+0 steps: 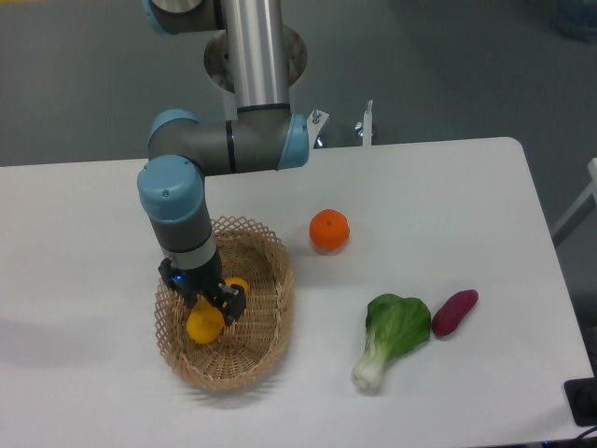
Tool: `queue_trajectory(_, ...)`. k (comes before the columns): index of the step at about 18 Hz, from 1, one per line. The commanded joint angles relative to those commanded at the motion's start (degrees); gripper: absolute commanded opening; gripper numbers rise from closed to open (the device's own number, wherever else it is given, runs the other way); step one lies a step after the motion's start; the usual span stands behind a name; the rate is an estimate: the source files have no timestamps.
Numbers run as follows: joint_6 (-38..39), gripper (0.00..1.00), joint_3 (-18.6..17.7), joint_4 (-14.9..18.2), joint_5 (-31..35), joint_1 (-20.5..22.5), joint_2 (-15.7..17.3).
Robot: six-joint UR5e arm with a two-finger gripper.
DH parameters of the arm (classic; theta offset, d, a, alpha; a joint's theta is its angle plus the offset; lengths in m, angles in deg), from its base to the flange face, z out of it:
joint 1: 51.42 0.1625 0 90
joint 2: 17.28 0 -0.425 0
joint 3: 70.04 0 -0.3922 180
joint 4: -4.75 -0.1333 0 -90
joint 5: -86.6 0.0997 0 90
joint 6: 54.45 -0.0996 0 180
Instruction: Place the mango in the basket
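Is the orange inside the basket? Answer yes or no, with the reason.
No. The orange sits on the white table, apart from the basket, to its right; only the mango is inside.

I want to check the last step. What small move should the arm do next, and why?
Probably lift the opened gripper straight up, clear of the mango. It has opened around the mango, which sits low inside the basket, over its floor and within the rim, so lifting away should leave the fruit in place.
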Motion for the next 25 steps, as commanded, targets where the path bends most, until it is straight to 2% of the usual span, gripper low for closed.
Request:
queue_trajectory(3, -1.1, 1.00, 0.8, 0.3, 0.0, 2.6, 1.3)
queue_trajectory(8, -9.1, 1.00, 1.5, 1.2, -0.3, 9.5, 5.0)
queue_trajectory(10, -13.3, 1.00, 2.3, 3.3, -0.5, 12.4, 5.8)
queue_trajectory(15, -22.4, 1.00, 6.9, 11.1, -1.7, 19.1, 6.6)
queue_trajectory(21, -34.1, 1.00, 15.2, 24.1, -2.6, 25.9, 6.6)
queue_trajectory(25, -36.8, 1.00, 20.9, 31.7, -9.0, 30.5, 6.7)
